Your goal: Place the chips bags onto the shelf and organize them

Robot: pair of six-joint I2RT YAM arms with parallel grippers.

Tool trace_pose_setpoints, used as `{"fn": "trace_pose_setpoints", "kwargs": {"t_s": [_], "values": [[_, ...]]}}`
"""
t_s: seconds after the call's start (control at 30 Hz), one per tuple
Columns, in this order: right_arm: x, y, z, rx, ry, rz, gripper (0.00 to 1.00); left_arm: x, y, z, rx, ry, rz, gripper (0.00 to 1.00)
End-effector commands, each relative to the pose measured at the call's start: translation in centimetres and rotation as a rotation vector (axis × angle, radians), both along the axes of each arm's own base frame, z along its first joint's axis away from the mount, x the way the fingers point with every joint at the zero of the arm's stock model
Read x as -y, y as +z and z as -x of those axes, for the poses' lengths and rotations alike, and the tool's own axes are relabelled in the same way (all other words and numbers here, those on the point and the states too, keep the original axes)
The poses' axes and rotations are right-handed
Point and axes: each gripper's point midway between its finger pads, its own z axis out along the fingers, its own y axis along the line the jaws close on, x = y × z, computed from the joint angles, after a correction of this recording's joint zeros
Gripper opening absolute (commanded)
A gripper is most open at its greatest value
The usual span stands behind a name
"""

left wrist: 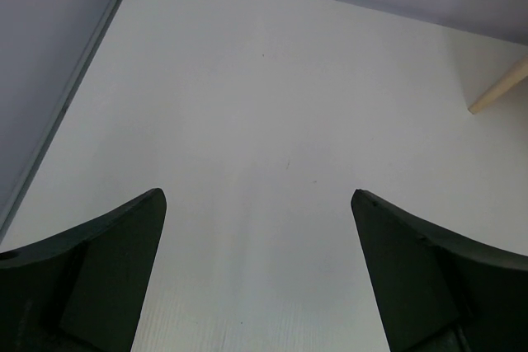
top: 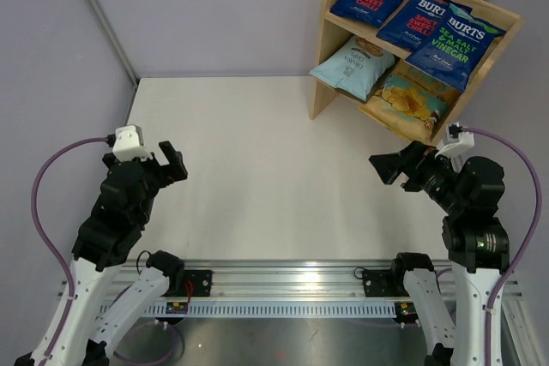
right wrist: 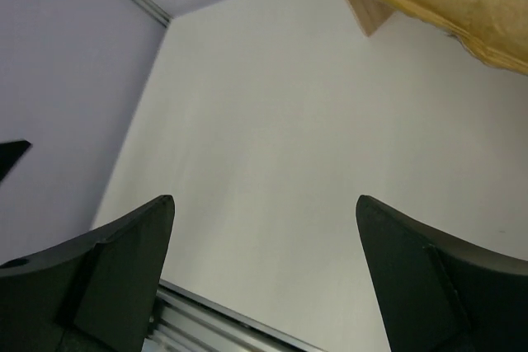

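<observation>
All five chips bags (top: 418, 19) are sitting on the shelf (top: 328, 36): three dark-blue ones are leaning along the top tier, the pale-blue bag (top: 352, 64) and yellow bag (top: 403, 99) are lying below, small print unreadable. The left gripper (top: 171, 163) and right gripper (top: 388, 166) are hanging over the table (top: 257, 169), jaws spread wide, gripping nothing; the right wrist view is showing only the yellow bag's corner

Two black-and-white arms, purple-cabled.
Left arm (top: 116, 212), right arm (top: 472, 212): black joints over white lower links, white wrist camera blocks (top: 129, 141), purple cables (top: 39, 203); left gripper (left wrist: 257, 192), right gripper (right wrist: 264, 198) with dark wedge-shaped fingers (left wrist: 91, 269).
</observation>
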Motion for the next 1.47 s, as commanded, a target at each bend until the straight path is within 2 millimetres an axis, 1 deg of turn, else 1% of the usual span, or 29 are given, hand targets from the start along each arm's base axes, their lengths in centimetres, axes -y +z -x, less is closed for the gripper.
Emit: {"fn": "trace_pose_setpoints", "kwargs": {"t_s": [0.0, 0.03, 0.1, 0.13, 0.17, 0.23, 0.27, 0.33, 0.37, 0.4, 0.43, 0.47, 0.5, 0.53, 0.57, 0.6, 0.63, 0.67, 0.73, 0.83, 0.97, 1.1, 1.33, 1.43], "values": [[1.2, -2.3, 1.3, 0.025, 0.009, 0.252, 0.99, 1.4, 0.9, -0.4, 0.06, -0.1, -0.02, 0.99], [2.5, -2.4, 1.0, 0.023, -0.077, 0.278, 0.99, 1.4, 0.9, -0.1, 0.066, -0.107, -0.019, 0.99], [3.2, -1.9, 1.4, 0.049, -0.12, 0.287, 0.99, 1.9, 0.5, 0.1, 0.057, -0.147, -0.026, 0.99], [3.4, -1.8, 1.5, 0.059, -0.133, 0.293, 0.99, 1.8, 0.5, 0.3, 0.06, -0.151, -0.032, 0.99], [3.2, -1.8, 1.7, 0.076, -0.116, 0.302, 0.99, 1.8, 0.3, 0.4, 0.056, -0.153, -0.033, 0.99], [2.6, -1.7, 1.4, 0.118, -0.085, 0.301, 1.0, 1.6, -0.2, 0.5, 0.04, -0.148, -0.049, 0.99], [2.4, -2.6, 1.2, 0.11, -0.073, 0.297, 0.99, 1.4, -0.4, 0.6, 0.04, -0.142, -0.05, 0.99], [2.5, -2.9, 0.9, 0.112, -0.093, 0.273, 0.99, 0.9, -1.4, 0.6, 0.03, -0.114, -0.062, 0.99], [2.6, -3.5, 0.9, 0.1, -0.1, 0.264, 0.99, 0.7, -1.3, 0.7, 0.052, -0.101, -0.057, 0.99], [2.9, -3.6, 0.7, 0.107, -0.123, 0.267, 1.0, 0.7, -2.4, 0.6, 0.038, -0.1, -0.062, 0.99], [3.0, -4.1, 0.7, 0.109, -0.134, 0.259, 0.99, 0.7, -2.3, 0.7, 0.065, -0.104, -0.053, 0.99], [3.1, -4.5, 0.8, 0.104, -0.142, 0.257, 0.99, 0.8, -2.9, 0.6, 0.056, -0.111, -0.058, 0.99], [3.3, -4.7, 0.8, 0.108, -0.154, 0.25, 0.99, 0.8, -3.2, 0.8, 0.074, -0.118, -0.057, 0.99], [3.2, -4.8, 0.8, 0.116, -0.151, 0.248, 0.99, 0.9, -4.3, 0.8, 0.066, -0.127, -0.07, 0.99], [3.2, -5.5, 1.0, 0.118, -0.151, 0.246, 0.99, 1.1, -3.9, 0.7, 0.096, -0.136, -0.062, 0.99], [3.0, -5.6, 1.1, 0.129, -0.143, 0.241, 0.99, 1.0, -3.6, 1.0, 0.126, -0.136, -0.055, 0.99], [3.1, -6.2, 1.1, 0.124, -0.147, 0.241, 0.99, 0.9, -4.0, 1.0, 0.129, -0.139, -0.067, 0.99], [3.2, -5.9, 1.4, 0.144, -0.156, 0.238, 0.99, 0.8, -3.7, 1.0, 0.152, -0.136, -0.068, 0.99], [3.6, -5.7, 1.7, 0.161, -0.175, 0.242, 0.99, 0.7, -4.1, 1.1, 0.169, -0.137, -0.074, 0.99], [3.7, -5.4, 1.9, 0.165, -0.182, 0.242, 0.99, 1.0, -3.9, 1.1, 0.19, -0.154, -0.075, 0.99], [3.1, -5.2, 1.5, 0.163, -0.159, 0.224, 0.99, 1.4, -4.2, 0.8, 0.169, -0.174, -0.078, 0.99], [3.5, -4.9, 1.2, 0.164, -0.185, 0.23, 0.99, 1.5, -4.3, 0.8, 0.164, -0.178, -0.081, 0.99], [4.6, -5.6, 1.0, 0.154, -0.255, 0.223, 0.99, 1.4, -4.3, 0.7, 0.165, -0.174, -0.086, 0.99], [4.7, -5.5, 0.9, 0.154, -0.262, 0.226, 1.0, 1.4, -4.4, 0.7, 0.163, -0.174, -0.086, 0.99]]}}
